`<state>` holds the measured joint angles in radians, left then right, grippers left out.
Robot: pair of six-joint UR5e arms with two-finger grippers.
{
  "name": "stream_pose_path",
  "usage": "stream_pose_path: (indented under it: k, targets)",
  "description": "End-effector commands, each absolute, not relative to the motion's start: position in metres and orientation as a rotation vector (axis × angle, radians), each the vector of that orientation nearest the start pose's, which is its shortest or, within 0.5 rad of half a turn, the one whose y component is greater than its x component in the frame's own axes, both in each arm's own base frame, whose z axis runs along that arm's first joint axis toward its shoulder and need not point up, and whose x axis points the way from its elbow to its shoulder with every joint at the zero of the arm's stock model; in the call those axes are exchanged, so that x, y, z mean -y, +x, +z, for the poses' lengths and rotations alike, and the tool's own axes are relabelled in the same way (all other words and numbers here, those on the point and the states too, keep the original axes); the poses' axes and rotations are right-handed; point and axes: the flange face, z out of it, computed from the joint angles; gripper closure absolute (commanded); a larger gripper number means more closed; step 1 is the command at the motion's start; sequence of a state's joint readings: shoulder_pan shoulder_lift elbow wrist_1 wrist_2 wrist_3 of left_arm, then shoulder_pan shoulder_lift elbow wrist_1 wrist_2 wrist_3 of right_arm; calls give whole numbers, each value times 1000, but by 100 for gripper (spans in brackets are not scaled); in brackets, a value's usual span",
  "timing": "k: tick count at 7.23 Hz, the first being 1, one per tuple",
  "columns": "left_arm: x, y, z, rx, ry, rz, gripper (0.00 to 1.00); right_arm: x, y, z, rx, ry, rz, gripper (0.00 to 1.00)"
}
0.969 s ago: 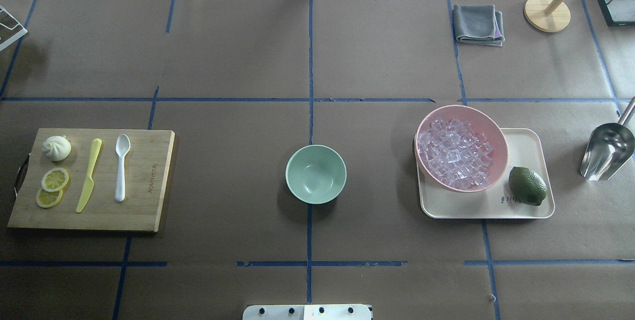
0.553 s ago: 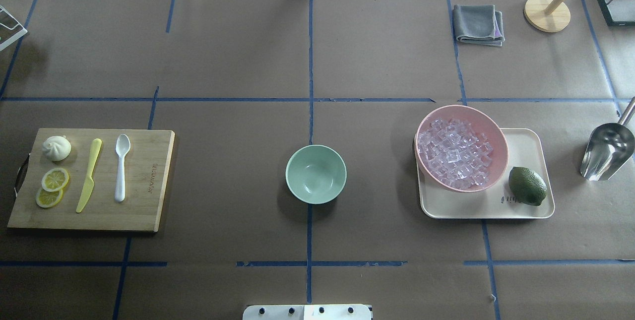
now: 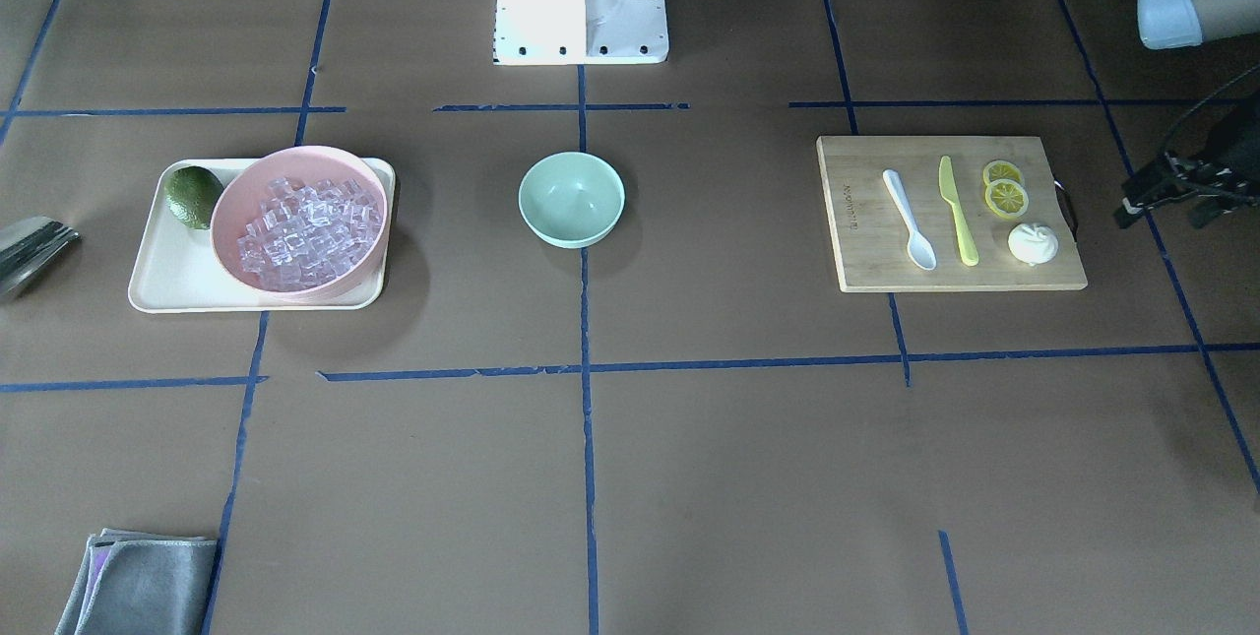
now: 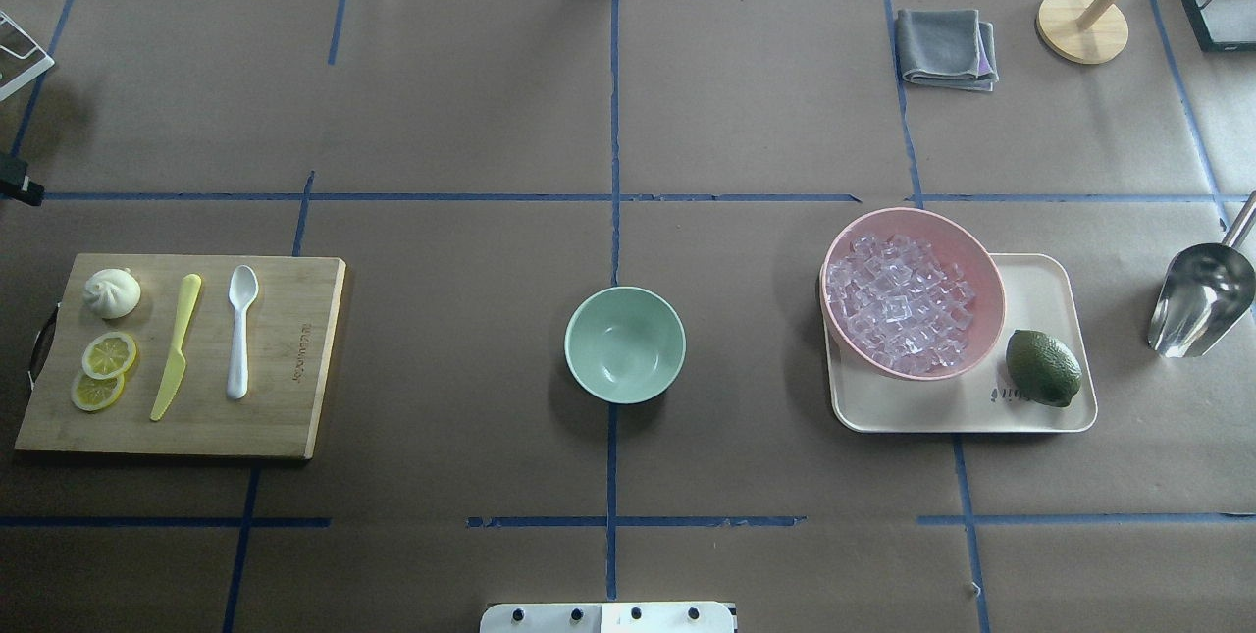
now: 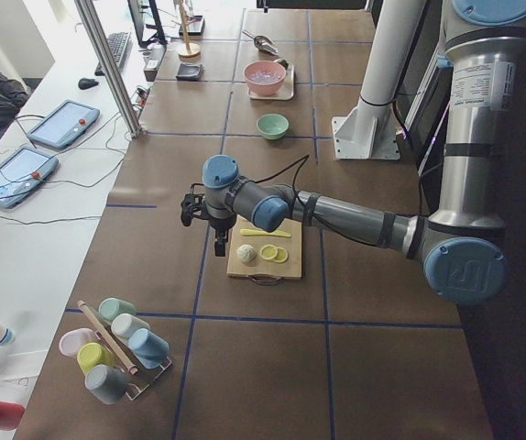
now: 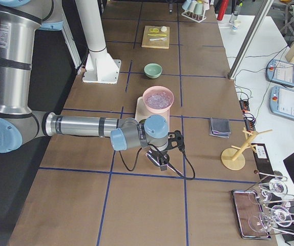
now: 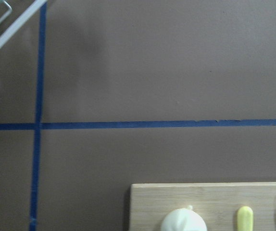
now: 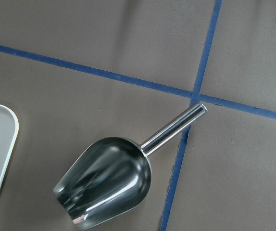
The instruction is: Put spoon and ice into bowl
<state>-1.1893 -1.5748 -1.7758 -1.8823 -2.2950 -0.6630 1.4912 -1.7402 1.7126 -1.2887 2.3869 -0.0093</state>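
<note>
Spoon (image 4: 238,343) unmoved on cutting board (image 4: 294,407), left jaws newly entering overhead view

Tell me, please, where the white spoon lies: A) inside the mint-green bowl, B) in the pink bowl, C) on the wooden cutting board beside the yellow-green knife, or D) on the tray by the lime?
C: the spoon lies flat on the cutting board, parallel to the knife and apart from it.

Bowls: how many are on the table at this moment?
2. The mint-green bowl stands empty at the table's middle. The pink bowl, filled with ice, sits on the beige tray on the robot's right side. No others show in any view.
</note>
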Motion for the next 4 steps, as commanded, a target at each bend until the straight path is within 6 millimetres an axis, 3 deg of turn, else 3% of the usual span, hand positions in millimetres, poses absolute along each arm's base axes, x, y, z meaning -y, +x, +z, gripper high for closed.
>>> stream_pose_path:
  k: [1,2,3,4]
  targets:
    - [464,218,484,-854,22,-131,0,438,25,633,822,212,-190,0]
    - [446,268,467,-830,16,-162,0,438,25,634,821,210,-188,0]
    - [432,304,460,-808,22,-169,0,438,25,635,821,208,-188,0]
    - [425,317,459,-807,18,-148,0,438,25,636,821,207,-187,0]
